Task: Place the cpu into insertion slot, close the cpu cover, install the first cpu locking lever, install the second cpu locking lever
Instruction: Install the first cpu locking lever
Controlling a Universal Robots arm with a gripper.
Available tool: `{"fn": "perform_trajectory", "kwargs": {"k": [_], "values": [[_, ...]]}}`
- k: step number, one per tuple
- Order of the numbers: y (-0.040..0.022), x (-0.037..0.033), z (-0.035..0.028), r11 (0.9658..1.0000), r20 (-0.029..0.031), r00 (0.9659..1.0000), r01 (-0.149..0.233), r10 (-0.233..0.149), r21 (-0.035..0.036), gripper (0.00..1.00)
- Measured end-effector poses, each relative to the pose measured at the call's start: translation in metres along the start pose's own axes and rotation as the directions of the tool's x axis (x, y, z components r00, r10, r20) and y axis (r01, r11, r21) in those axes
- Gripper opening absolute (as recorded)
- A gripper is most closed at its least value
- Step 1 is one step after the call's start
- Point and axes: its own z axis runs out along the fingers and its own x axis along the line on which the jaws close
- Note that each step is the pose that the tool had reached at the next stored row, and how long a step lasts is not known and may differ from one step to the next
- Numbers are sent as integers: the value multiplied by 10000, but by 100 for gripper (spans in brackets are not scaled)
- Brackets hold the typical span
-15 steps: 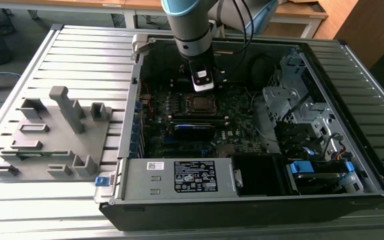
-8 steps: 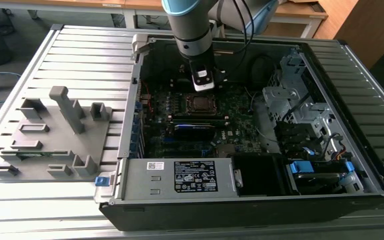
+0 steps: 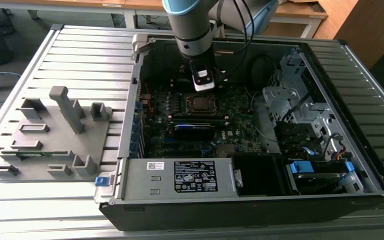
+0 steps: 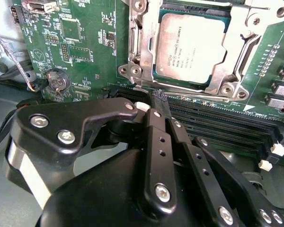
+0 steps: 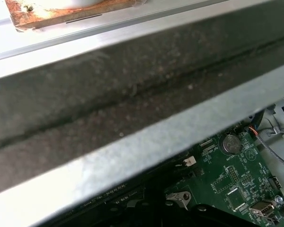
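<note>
Grey metal catches the light in the upper middle of the second wrist view, where the cpu [image 4: 190, 49] lies flat in the insertion slot [image 4: 156, 78], its printed top showing through the window of the cpu cover [image 4: 234, 66]; the silver frame appears to be lying down over the chip's edges, so seating the chip and lowering the cover look done. Whether either locking lever is latched I cannot tell. Just below the socket, the gripper [image 4: 159, 98] points its 2 slim black fingers [image 4: 157, 137] toward the lower socket rim, and they sit pressed together with nothing between them, a narrow closed tip that seems suited to nudging a thin wire lever rather than grasping. In the exterior view the gripper [image 3: 204, 82] hangs upright from the arm in the upper centre of the frame, directly above the socket [image 3: 199, 102] on the green motherboard [image 3: 235, 107] inside the open computer case [image 3: 245, 210]. A coin cell battery [image 4: 55, 80] sits at centre left of the second wrist view, well clear of the fingers. Long black memory slots [image 4: 217, 120] run just beside the fingertips.
</note>
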Motion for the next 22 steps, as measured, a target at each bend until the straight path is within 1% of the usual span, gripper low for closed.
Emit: {"fn": "perform_trajectory", "kwargs": {"k": [6,7,12,13,17,20,22], "values": [[0,-2,5,10000,26,10000,20,-20,59,11],[-2,-1,9,9999,43,10000,33,-33,101,11],[-9,1,21,9999,49,10000,32,-32,101,11],[-8,0,27,10000,53,10000,32,-32,89,11],[-12,0,25,10000,49,10000,31,-31,90,11],[-10,-1,21,10000,29,10000,16,-16,39,11],[-4,-6,-5,10000,27,10000,14,-14,34,11]]}}
